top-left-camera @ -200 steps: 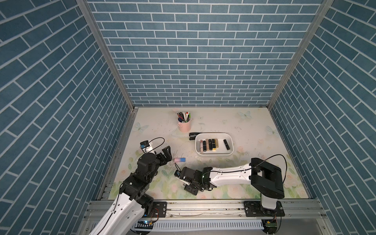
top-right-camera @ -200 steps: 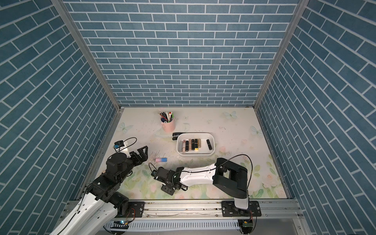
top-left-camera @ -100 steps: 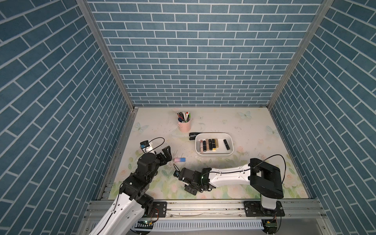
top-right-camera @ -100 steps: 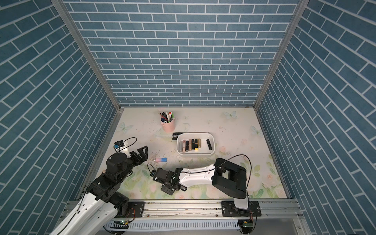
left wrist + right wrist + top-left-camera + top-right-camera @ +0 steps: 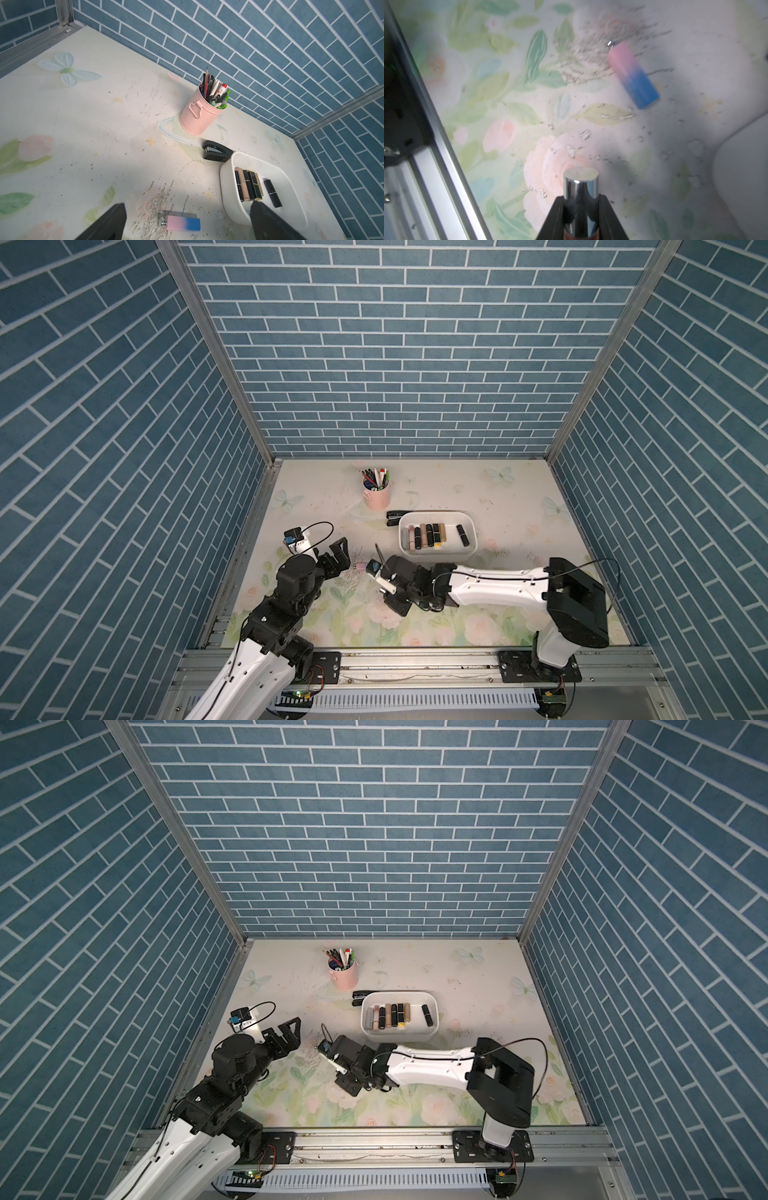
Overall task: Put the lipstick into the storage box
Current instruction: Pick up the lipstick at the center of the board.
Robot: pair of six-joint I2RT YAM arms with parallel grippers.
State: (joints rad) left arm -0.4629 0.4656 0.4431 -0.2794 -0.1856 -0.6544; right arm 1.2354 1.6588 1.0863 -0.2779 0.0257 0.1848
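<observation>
Currently the right gripper is clamped on a silver-capped cylindrical lipstick w/ a brownish body. The cap sticks out past the black fingers, over the floral-print surface. The tube is outside the shallow white plastic storage box, near its front-left corner; the box rim shows blurred in the right wrist view.

The left gripper is spread wide w/ nothing between its fingers. Just ahead of it a small pink-to-blue gradient block w/ a silver end lies flat on the surface, between the two arms in a top view.

Inside the box, seven lipsticks lie side by side toward the left end, and one black lipstick lies apart toward the right end. A black stapler sits just beside the box's far-left corner. A pink round metal pen cup full of pens stands behind it.
</observation>
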